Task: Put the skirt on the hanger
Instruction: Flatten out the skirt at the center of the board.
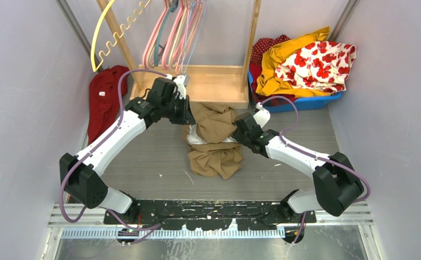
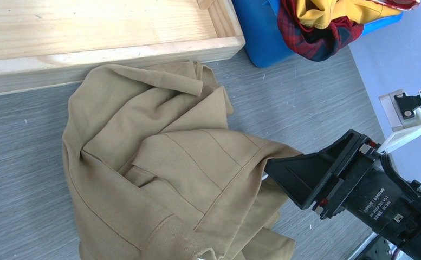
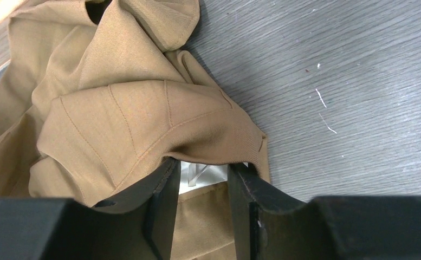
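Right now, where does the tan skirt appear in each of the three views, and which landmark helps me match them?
Top external: the skirt lies in the centre of the picture.
Left wrist: it fills the left and centre.
Right wrist: it covers the upper left and centre.
Shared landmark: the right gripper, at the skirt's edge in all three views.
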`<state>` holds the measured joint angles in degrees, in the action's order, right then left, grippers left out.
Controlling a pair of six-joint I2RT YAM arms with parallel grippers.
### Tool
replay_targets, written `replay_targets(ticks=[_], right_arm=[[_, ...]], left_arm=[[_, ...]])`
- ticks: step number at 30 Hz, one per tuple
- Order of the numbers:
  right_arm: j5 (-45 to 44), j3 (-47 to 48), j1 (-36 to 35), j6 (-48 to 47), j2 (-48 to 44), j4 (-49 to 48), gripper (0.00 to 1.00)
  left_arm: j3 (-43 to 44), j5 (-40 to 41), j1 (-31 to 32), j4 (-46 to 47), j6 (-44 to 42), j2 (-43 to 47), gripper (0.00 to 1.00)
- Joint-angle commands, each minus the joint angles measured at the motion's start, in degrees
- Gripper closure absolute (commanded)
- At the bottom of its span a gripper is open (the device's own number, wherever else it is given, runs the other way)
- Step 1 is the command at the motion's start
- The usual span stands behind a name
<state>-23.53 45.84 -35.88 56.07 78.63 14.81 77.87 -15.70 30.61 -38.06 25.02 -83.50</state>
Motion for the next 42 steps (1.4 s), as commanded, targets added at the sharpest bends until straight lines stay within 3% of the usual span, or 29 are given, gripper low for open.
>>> replay_targets(ticks=[1,13,23,28,42], right_arm=[[-2.4,0.9,0.5,0.7,0.1,-2.6,0.59],[-2.0,0.0,2.9,0.4,0.5,-2.7,0.63],[0.2,-0.5,3.1,0.4,2.2,-4.7,0.81],[0.8,-0.4,3.0,-0.2,1.9,-4.9,0.98],[0.8,4.1,3.1,-4.7,-10.8,3.1,0.99]], left_arm=[[2.0,-1.5,-0.3,1.2,-0.8,0.3,1.0],[2.1,-1.7,-0.4,1.2,-0.8,0.1,1.0],[2.0,-1.5,-0.5,1.2,-0.7,0.1,1.0],[2.2,-1.4,-0.7,0.9,-0.8,-0.1,1.0],[4.8,-2.3,-4.7,-3.7,-1.9,2.3,1.0]])
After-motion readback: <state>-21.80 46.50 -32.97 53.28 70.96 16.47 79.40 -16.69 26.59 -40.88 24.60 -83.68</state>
